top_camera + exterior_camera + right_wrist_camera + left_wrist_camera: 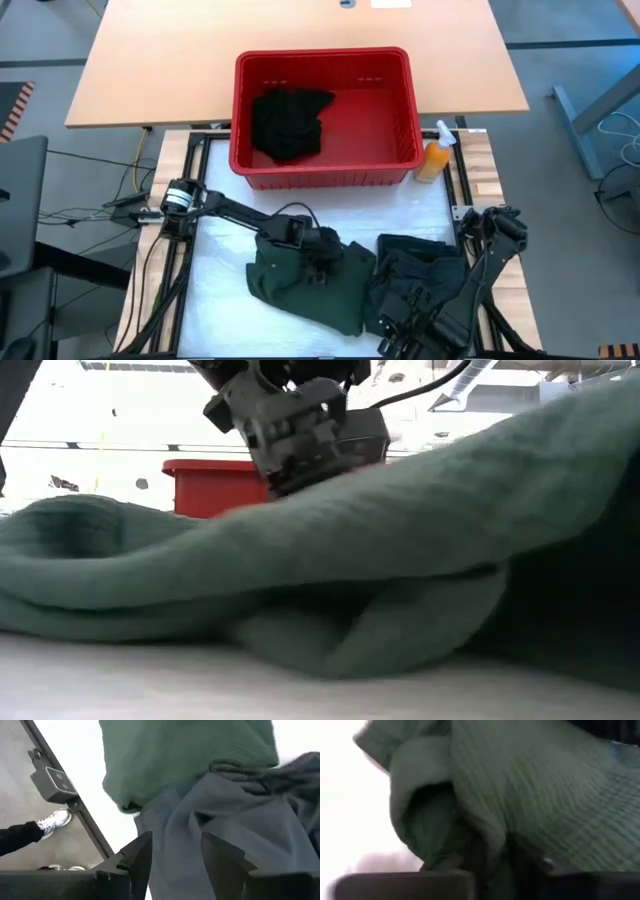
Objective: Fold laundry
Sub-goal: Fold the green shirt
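Note:
A dark green garment (300,280) lies crumpled on the white table cover, left of centre. My left gripper (318,245) reaches into the garment's far upper part, slanting down from the table's left, and is shut on a bunch of it. To the right, touching the green one, lies a dark teal garment (415,275). My right gripper (175,855) hangs open above the teal garment's near part, clear of the cloth. A black garment (290,122) lies in the red basket (390,170). My left gripper has a raised fold of the green garment (490,845) bunched between its two fingers, more than one layer. The fingers come slanting down from the table's left. The rest of the garment (300,560) lies slack on the table.
The red basket stands at the table's far edge, with an orange spray bottle (437,155) at its right corner. A black frame rail (90,825) runs along the table's side. A person's shoe (55,822) shows on the floor beyond it.

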`<state>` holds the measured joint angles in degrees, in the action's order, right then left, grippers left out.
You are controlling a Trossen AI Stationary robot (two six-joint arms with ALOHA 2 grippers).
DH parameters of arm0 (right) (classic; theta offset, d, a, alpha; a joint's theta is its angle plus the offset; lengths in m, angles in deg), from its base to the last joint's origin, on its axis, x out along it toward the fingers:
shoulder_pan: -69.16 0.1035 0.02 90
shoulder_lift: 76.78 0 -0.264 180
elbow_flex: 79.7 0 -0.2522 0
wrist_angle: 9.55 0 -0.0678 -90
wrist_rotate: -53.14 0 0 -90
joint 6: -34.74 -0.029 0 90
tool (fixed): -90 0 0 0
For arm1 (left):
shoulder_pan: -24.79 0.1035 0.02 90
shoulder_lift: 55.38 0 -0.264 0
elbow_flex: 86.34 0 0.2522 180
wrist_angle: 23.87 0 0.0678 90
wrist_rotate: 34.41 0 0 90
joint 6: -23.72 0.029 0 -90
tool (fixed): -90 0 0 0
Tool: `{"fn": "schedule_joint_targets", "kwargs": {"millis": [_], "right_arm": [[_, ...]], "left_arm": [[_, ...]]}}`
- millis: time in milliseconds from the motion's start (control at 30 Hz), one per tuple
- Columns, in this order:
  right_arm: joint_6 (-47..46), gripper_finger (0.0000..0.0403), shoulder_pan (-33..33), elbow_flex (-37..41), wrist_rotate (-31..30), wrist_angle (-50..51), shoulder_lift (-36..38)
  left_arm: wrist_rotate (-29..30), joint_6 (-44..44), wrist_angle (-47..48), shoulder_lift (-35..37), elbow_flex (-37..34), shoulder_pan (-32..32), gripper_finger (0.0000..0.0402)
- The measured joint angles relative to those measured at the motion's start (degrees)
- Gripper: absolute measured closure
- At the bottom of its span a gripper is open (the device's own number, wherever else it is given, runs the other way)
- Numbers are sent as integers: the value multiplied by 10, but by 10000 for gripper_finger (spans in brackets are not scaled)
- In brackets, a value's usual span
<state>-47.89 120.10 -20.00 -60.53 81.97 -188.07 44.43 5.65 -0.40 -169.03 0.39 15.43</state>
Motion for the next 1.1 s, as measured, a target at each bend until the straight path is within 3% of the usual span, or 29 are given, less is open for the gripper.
{"fn": "schedule_joint_targets", "kwargs": {"millis": [67,167,433,633,767,900,1000,1100], "right_arm": [[11,207,-6,0,-8,-1,0],[20,207,-8,0,-24,-2,5],[7,207,-10,0,-167,-11,38],[-32,207,-46,-1,-293,-18,42],[-13,207,-88,-1,-279,-27,42],[-8,207,-132,-1,-243,-31,42],[33,207,-171,5,-200,-80,42],[118,207,-214,39,-148,-213,42]], "left_arm": [[-19,-11,19,3,0,-2,382],[-21,-21,28,45,-2,-2,396],[61,27,56,289,-1,-12,401],[45,46,112,438,0,-60,401],[64,1,230,474,0,-115,401],[81,-95,385,465,-26,-179,401],[103,-168,390,460,-104,-223,401],[102,-240,319,460,-206,-251,401]]}}
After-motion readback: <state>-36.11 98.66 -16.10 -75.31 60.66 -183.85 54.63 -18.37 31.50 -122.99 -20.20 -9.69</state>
